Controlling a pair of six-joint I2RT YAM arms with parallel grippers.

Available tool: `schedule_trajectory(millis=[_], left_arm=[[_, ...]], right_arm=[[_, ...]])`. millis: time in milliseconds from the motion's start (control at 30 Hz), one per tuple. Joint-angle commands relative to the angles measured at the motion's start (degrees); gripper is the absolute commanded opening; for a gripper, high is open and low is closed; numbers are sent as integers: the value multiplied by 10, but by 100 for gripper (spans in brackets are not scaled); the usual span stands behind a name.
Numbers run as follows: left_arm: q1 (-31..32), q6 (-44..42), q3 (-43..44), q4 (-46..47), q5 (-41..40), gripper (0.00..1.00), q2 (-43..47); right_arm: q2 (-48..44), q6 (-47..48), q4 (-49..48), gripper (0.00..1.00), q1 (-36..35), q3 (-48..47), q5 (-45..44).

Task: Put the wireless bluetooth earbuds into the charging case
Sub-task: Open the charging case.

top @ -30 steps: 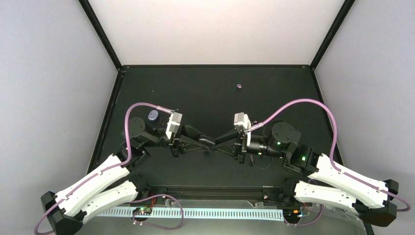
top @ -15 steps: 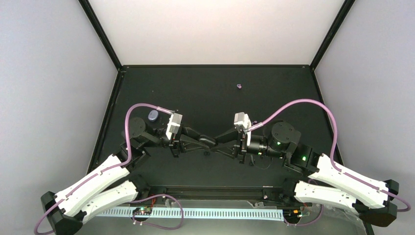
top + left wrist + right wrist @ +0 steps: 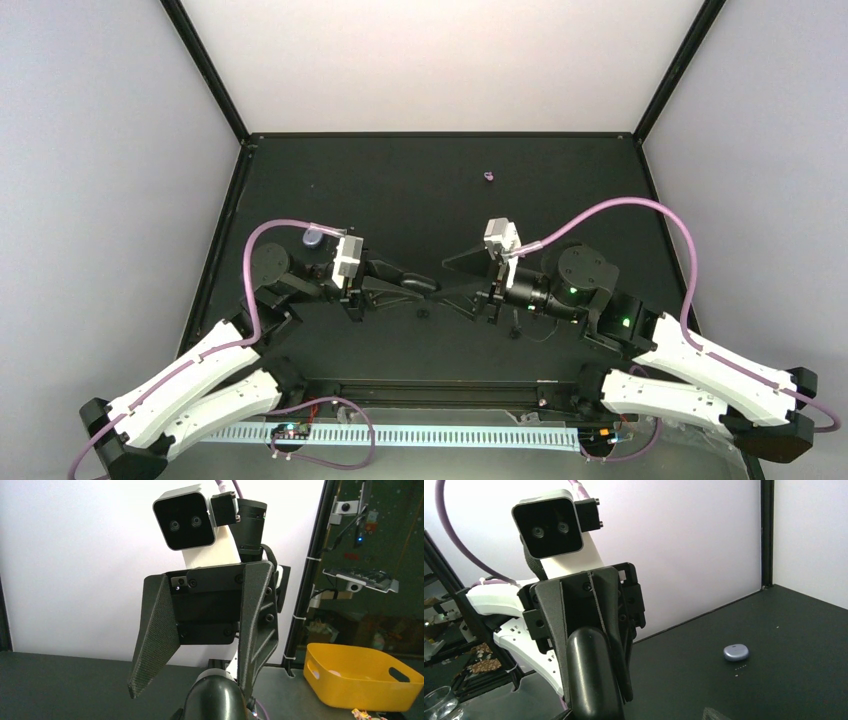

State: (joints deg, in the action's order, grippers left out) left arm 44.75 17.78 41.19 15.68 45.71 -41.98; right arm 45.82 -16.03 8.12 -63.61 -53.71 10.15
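While the small grey-lavender oval charging case [image 3: 736,652] sits closed on the black table [image 3: 400,190] — contents hidden — one tiny purple earbud [image 3: 488,176] lies well apart. My left gripper [image 3: 424,285] is closed on a black object, right gripper [image 3: 450,280] spread wide, empty.

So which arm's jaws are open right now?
The right gripper: its jaws stand spread wide apart. The left gripper has its jaws closed on a black object.
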Motion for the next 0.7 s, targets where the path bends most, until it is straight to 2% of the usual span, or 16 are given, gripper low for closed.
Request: schedule_trajectory(millis=[0,400,667], left_arm=[[6,-18,-3,-5,-4,1,11],[10,-29,-22,-12,-4,2,20],[11,-28,-29,-19,-27,1,31]], right_arm=[[8,-14,-4,65,2,-14,-40],[3,-38,-18,65,2,-4,-96],[5,-44,-17,65,2,-4,-101]])
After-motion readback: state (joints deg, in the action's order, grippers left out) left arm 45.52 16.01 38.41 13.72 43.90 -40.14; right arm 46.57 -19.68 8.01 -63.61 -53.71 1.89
